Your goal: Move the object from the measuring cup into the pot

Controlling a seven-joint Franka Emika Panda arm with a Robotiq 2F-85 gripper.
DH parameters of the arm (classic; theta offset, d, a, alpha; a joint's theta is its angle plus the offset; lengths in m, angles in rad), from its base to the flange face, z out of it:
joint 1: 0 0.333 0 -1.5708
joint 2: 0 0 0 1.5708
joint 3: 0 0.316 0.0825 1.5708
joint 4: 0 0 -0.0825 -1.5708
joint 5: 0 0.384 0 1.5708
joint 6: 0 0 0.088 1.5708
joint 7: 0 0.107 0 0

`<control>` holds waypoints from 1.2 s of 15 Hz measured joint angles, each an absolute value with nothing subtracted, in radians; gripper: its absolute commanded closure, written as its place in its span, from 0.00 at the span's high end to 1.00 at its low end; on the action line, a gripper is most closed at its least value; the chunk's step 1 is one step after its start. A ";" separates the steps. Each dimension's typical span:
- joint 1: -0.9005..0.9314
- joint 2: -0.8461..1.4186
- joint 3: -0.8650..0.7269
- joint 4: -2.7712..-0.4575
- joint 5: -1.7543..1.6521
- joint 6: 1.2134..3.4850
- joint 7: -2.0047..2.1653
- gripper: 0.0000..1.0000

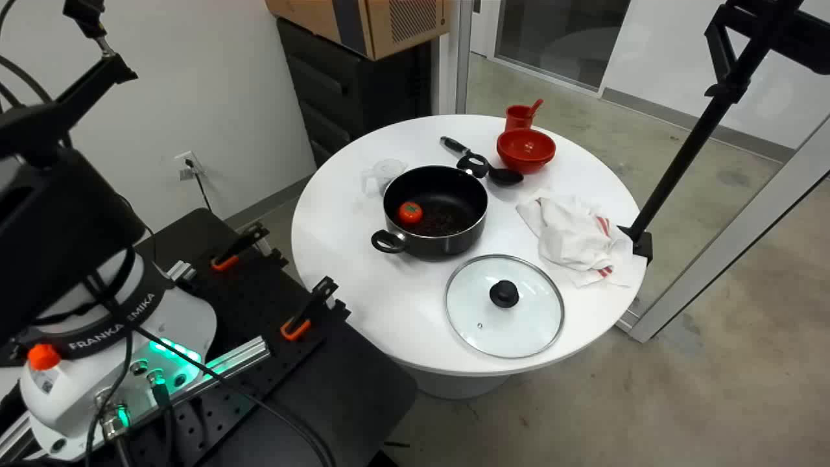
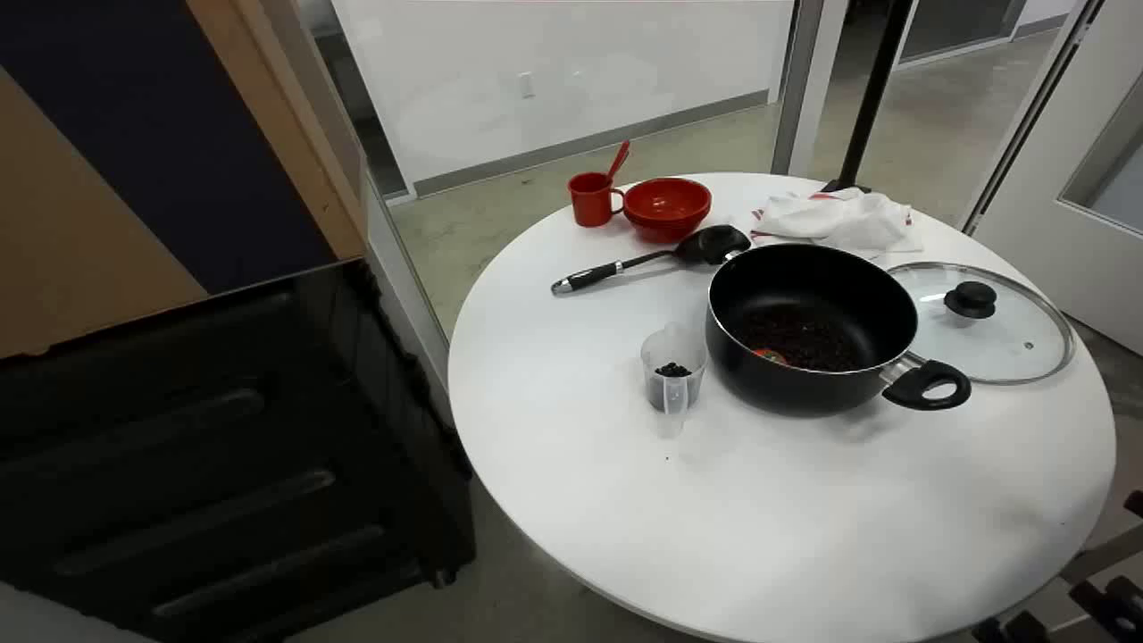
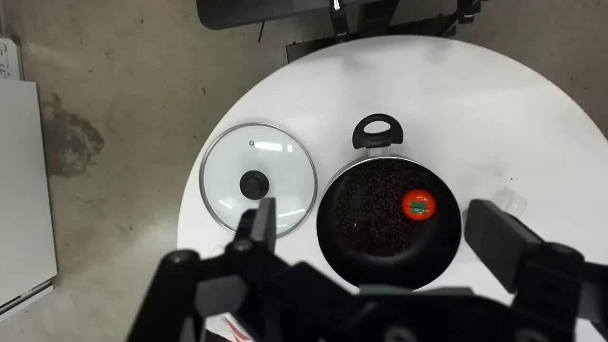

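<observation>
A clear plastic measuring cup [image 2: 676,393] stands upright on the table beside the pot, with small dark beans [image 2: 672,369] in it. It also shows faintly in an exterior view [image 1: 388,170] and, partly behind a finger, in the wrist view [image 3: 513,200]. The black pot [image 1: 441,246] [image 2: 795,390] holds dark beans [image 3: 370,209] [image 2: 795,339] and a red tomato with a green top [image 1: 410,213] [image 3: 418,204]. My gripper [image 3: 377,218] is wide open and empty, high above the pot in the wrist view. It is out of view in both exterior views.
A glass lid [image 1: 476,318] [image 3: 289,166] lies beside the pot. A black ladle [image 2: 710,244], stacked red bowls [image 1: 526,152], a red mug [image 2: 591,201] holding a red utensil and a crumpled towel [image 1: 574,237] are on the round white table [image 2: 571,500]. A dark cabinet [image 2: 268,464] stands beside the table.
</observation>
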State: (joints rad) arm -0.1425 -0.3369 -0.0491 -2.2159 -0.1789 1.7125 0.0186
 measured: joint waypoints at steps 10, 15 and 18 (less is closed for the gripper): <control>-0.135 -0.337 -0.051 -2.219 -0.181 1.712 -0.013 1.00; -0.089 -0.368 -0.060 -2.265 -0.182 1.712 -0.241 1.00; -0.062 -0.412 -0.073 -2.328 -0.187 1.713 -0.380 1.00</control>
State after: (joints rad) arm -0.0622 -0.4123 -0.0729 -2.3279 -0.1874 1.7127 -0.3798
